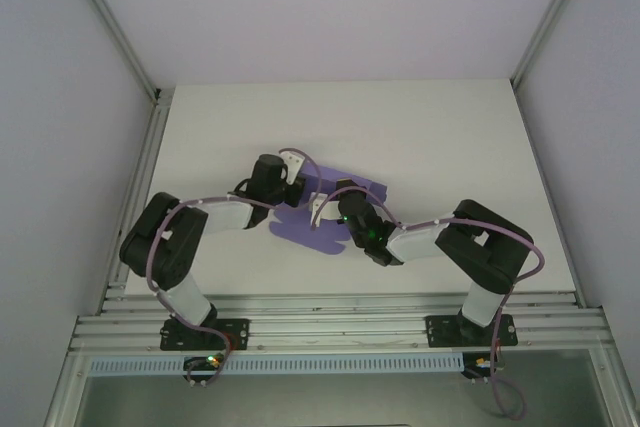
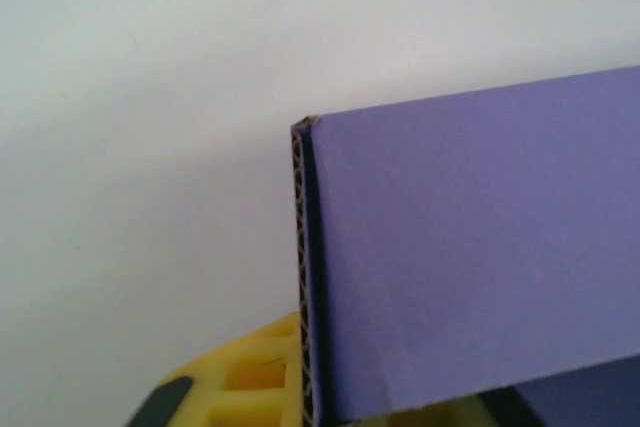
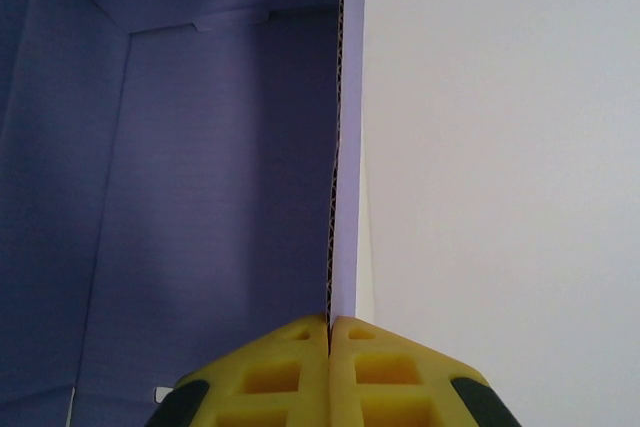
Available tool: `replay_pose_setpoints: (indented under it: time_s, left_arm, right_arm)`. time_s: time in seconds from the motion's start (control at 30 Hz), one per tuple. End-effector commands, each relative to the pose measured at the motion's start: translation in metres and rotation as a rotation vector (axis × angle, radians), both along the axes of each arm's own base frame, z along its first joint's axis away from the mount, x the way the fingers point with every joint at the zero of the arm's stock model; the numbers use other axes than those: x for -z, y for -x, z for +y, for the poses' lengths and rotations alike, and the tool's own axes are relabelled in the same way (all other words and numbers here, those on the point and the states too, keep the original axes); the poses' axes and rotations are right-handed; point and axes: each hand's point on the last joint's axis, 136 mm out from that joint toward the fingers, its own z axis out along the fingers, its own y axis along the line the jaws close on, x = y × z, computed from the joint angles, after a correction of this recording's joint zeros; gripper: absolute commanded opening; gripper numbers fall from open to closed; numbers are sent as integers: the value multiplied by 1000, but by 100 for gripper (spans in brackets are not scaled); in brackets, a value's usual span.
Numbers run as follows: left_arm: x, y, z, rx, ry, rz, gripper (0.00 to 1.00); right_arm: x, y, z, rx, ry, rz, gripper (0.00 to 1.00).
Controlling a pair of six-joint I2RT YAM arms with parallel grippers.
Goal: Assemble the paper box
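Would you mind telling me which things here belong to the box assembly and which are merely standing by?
Job: paper box; left gripper and right gripper, both shut on its card edges.
Standing by: white table; metal rails at the near edge.

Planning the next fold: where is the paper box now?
Top view: the paper box lies midway across the table, the left gripper at its far-left side, the right gripper shut on a raised wall.

Arms bent inward; left hand point(image 2: 315, 402) clamped; right hand point(image 3: 328, 342) clamped (jaws flush).
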Motion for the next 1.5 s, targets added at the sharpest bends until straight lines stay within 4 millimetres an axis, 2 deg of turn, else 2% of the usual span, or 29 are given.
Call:
replay_pose_setpoints:
  time_s: [0.0,0.1,0.2,0.27,0.33,0.37,0.4,0.47,0.6,0.9,1.17,1.3,1.47]
  left_arm:
    - [11,-17,21,-152,-138,-46,0]
    - [14,-23,40,-303,-233,-85,0]
    - [14,-24,48,-371,-319,-126,0]
    - [22,-23,55,-406,-350,-108,0]
    - [34,-16,42,-324,-300,-55,1]
    - [38,-10,29,-245,-233,-36,13]
    - [39,-6,20,-200,-167,-20,20]
    - [37,-2,10,-140,-40,27,25]
    - [25,-1,4,-62,139,66,34]
    - [5,-2,0,-29,199,10,38]
    - [-18,-13,10,-100,176,-44,41]
    - [-12,-19,16,-137,127,-51,36]
    - [-1,-24,9,-125,124,-30,32]
  right_arm:
    - [35,16,0,-53,62,140,0]
    - [34,16,-1,-46,58,141,0]
    - [35,16,-3,-40,60,146,0]
    - [38,16,-5,-34,68,158,0]
    - [40,16,-6,-31,67,162,0]
    - [40,16,-6,-31,64,165,0]
    - [41,15,-8,-27,64,169,0]
    - [41,15,-8,-27,62,172,0]
    - [41,16,-9,-25,60,177,0]
    - [42,15,-9,-19,62,184,0]
    - [44,14,-9,-13,64,188,0]
    - [43,13,-9,-10,61,183,0]
    - [42,14,-9,-13,62,183,0]
